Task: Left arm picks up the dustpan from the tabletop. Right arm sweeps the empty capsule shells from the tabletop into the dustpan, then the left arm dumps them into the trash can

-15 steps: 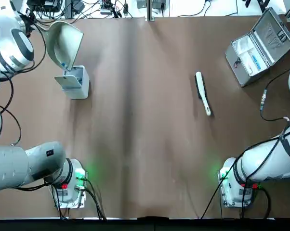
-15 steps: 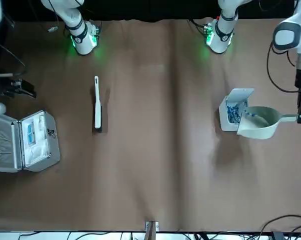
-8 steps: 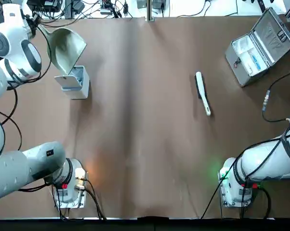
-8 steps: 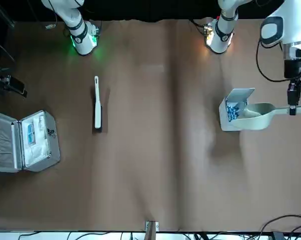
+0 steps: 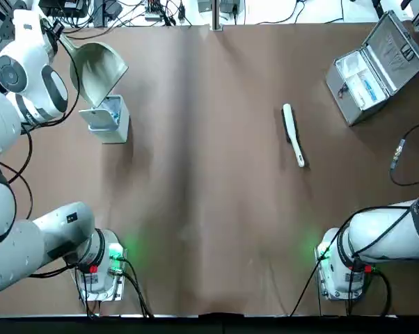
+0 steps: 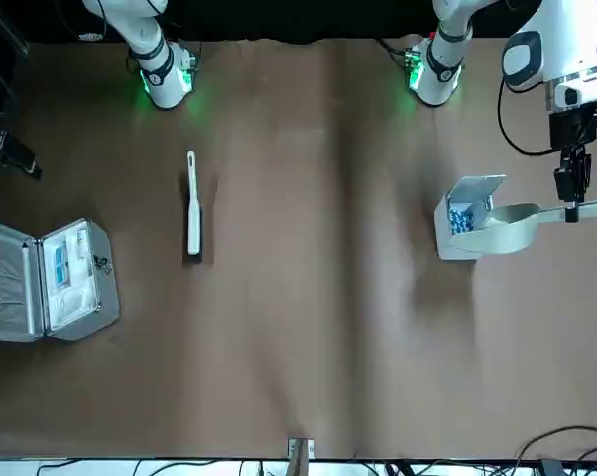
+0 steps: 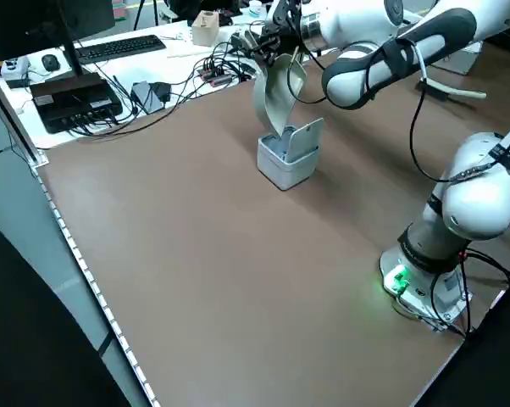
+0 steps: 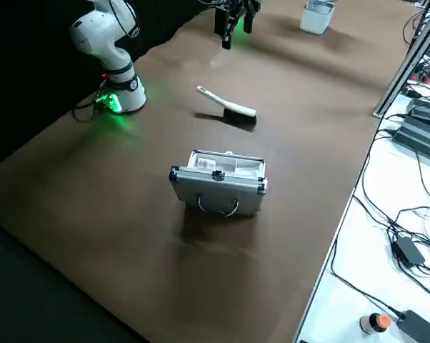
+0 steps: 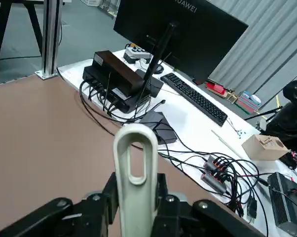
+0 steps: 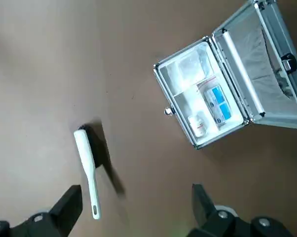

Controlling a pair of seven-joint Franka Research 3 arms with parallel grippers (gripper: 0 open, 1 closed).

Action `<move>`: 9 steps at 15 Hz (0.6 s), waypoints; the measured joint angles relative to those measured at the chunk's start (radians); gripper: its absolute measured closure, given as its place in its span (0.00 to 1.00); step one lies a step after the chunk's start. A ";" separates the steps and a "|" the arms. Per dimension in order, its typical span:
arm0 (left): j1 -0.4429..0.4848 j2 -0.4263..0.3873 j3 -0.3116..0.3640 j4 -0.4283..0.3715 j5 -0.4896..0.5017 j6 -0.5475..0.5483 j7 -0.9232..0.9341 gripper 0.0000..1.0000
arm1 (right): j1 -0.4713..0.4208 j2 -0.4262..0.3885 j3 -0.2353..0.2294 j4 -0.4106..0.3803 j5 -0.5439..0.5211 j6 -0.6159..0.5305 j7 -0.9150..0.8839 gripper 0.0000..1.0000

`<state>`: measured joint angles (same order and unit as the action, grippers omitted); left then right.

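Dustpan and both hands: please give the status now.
Left hand shut on dustpan handle, scoop tipped over trash can, blue shells inside can. Right hand open, empty, above brush. Nothing in the way.

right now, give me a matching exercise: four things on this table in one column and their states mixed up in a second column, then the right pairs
Things
1. pale cream plastic dustpan
2. small grey-white rectangular trash can
3. slim white brush
4. silver metal case

States
A. lying flat on the brown tabletop, nothing holding it
B. lid swung open, blue specks showing inside
C. held by its handle in the left gripper, scoop tipped at the bin
D. hinged lid open, standing near the table's far right corner

Pairs: 1-C, 2-B, 3-A, 4-D

The right gripper hangs open above the brush and case.
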<state>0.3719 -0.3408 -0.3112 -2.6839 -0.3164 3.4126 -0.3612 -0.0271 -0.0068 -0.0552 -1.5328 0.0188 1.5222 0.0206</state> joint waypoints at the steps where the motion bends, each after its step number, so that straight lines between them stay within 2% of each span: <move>1: 0.000 0.002 0.000 0.000 0.000 0.000 0.000 0.67 | 0.000 0.000 0.002 -0.001 0.001 0.003 0.001 0.02; 5: 0.010 0.033 0.000 0.028 0.000 -0.021 0.000 0.67 | 0.000 0.000 0.004 0.016 0.001 0.008 0.002 0.02; 9: 0.035 0.082 0.003 0.147 -0.001 -0.207 -0.006 0.67 | 0.000 0.000 0.006 0.023 0.001 0.012 0.002 0.02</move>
<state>0.4069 -0.2586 -0.3085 -2.5372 -0.3174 3.2055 -0.3674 -0.0270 -0.0070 -0.0489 -1.5093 0.0202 1.5341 0.0229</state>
